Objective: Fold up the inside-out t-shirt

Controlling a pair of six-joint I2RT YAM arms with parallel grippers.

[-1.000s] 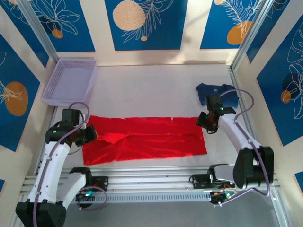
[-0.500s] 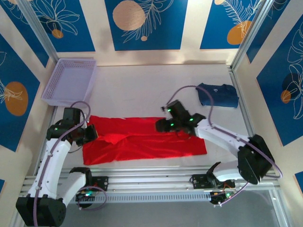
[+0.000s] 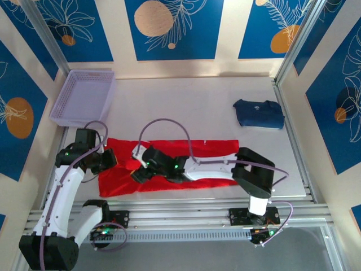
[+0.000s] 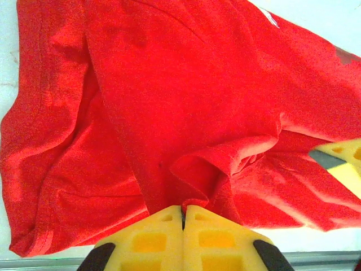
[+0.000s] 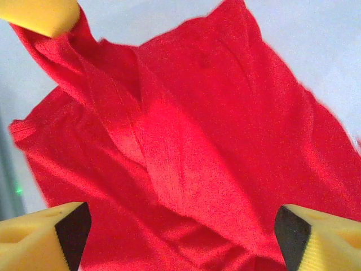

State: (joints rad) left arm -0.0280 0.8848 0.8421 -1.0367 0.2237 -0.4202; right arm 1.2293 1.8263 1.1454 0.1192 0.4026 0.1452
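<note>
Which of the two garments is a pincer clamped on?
The bright red cloth t-shirt, pinched by the left pincer; the dark navy garment lies apart, untouched.

the left arm (image 3: 61, 189) rises from its base at the near left, elbow bent, wrist pointing right, and the left gripper (image 3: 107, 160) (image 4: 183, 210) has its yellow pads pressed flat together, pinching a fold of the inside-out t-shirt (image 4: 169, 84). the right arm (image 3: 217, 166) lies low, stretched far across to the left. the right gripper (image 3: 137, 172) (image 5: 181, 228) sits near the left gripper, its fingers spread wide apart.
</note>
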